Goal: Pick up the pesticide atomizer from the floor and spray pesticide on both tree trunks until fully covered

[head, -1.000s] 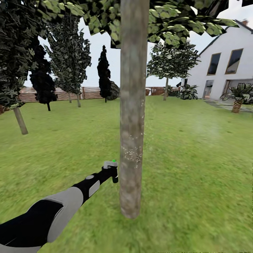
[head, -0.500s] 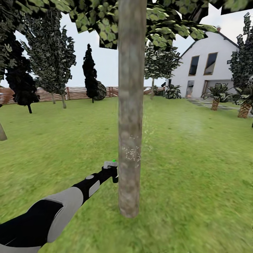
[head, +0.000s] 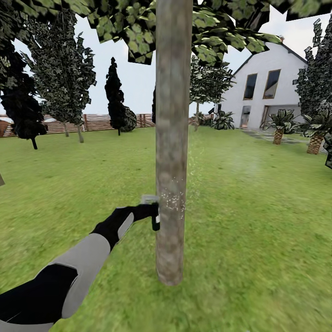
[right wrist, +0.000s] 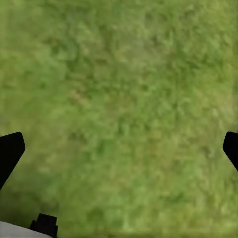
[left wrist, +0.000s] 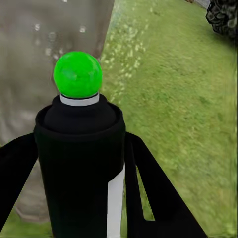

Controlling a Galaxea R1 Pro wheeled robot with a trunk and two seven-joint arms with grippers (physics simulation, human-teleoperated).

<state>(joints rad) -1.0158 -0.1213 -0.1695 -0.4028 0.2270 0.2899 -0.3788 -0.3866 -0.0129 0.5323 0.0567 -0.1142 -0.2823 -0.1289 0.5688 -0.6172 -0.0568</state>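
Beside the tree trunk (head: 172, 138), the left gripper (head: 148, 213) pinches the pesticide atomizer (left wrist: 79, 163) between its fingers (left wrist: 153, 193), nozzle at the bark, where pesticide (head: 173, 202) specks show. Right fingers (right wrist: 11, 152) spread over lawn (right wrist: 119, 114).

Black-and-grey left arm (head: 78, 263)

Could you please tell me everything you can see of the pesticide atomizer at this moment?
The pesticide atomizer is a small dark, matte bottle with a rounded shoulder, a thin pale ring and a bright green ball on top; a pale strip runs down its side. It stands upright between the black fingers of the left gripper, which is clamped on it. In the head view its dark body sits right beside the tree trunk, level with a patch of white specks.
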